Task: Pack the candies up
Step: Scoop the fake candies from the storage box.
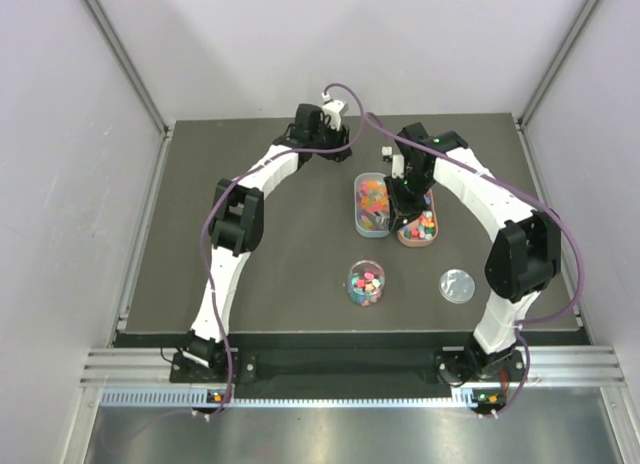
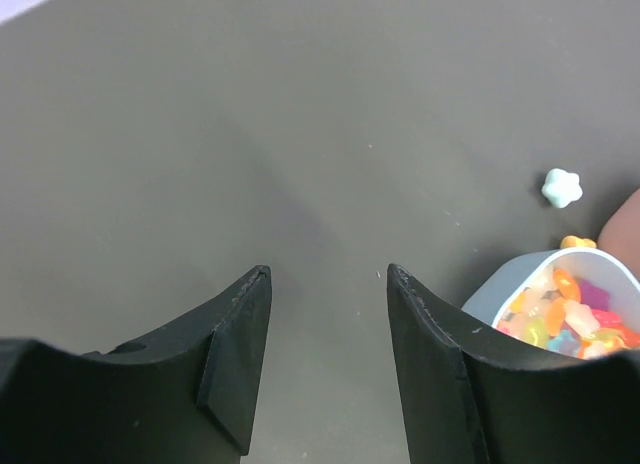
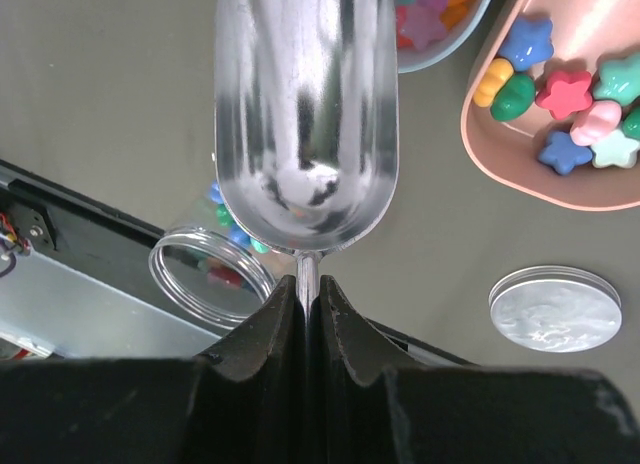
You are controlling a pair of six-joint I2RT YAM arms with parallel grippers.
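The candies lie in three places. Translucent ones fill a blue tray (image 1: 372, 187), opaque ones fill a pink tray (image 1: 418, 241), and mixed ones sit in a clear round cup (image 1: 366, 282). My right gripper (image 1: 405, 204) hovers over the trays. In the right wrist view it (image 3: 309, 284) is shut on the thin handle of a shiny scoop (image 3: 305, 114), whose bowl looks empty. That view shows the cup (image 3: 212, 279) below left and star-shaped candies (image 3: 565, 89) in the pink tray. My left gripper (image 2: 328, 274) is open and empty above bare table, left of the blue tray (image 2: 500, 294).
The cup's round lid (image 1: 457, 285) lies flat right of the cup and also shows in the right wrist view (image 3: 555, 309). A loose pale-blue candy (image 2: 562, 187) and an orange one (image 2: 577, 242) lie on the table beyond the blue tray. White walls surround the dark table.
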